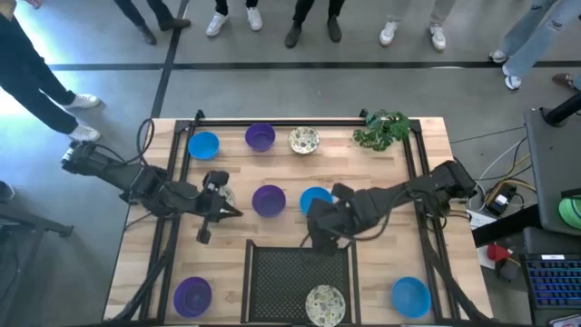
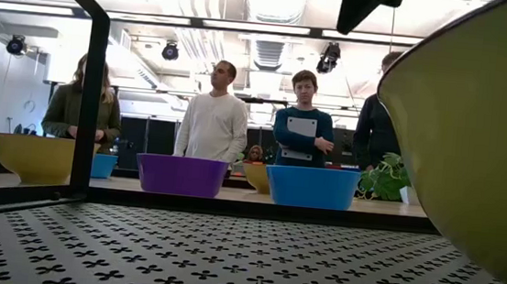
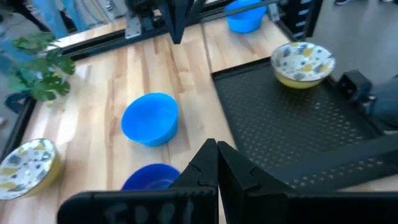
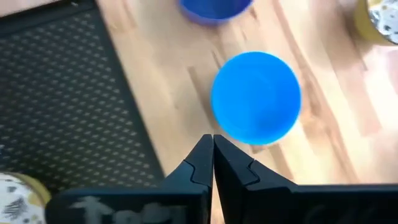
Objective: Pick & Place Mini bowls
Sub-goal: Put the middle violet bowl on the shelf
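Right claw [image 4: 212, 144] hangs with fingers pressed together, holding nothing, over bare wood at the far edge of the black mesh tray [image 1: 300, 272]; tray rim just beside the tips on one side, a blue bowl [image 4: 256, 96] just ahead of them on open wood, not touching; a purple bowl [image 1: 269, 200] next past that blue one, gap of bare table between; a speckled cream bowl [image 1: 324, 304] sits in the tray on its near side, well behind the claw; rest of the tray floor bare.

Left claw [image 3: 217, 155] also closed and empty, out past the purple bowl, tips aimed toward it; a speckled bowl [image 1: 224, 195] partly hidden under that arm.

Farther out: back row with a blue bowl [image 1: 203, 144], purple bowl [image 1: 260, 137], speckled bowl [image 1: 304, 140], then the leafy plant [image 1: 381, 129] at the back corner; front corners hold a purple bowl [image 1: 192, 295] and a blue bowl [image 1: 410, 296] either side of the tray; black frame rails [image 1: 281, 121] run along the table edges; people [image 2: 220, 112] stand beyond the far edge.
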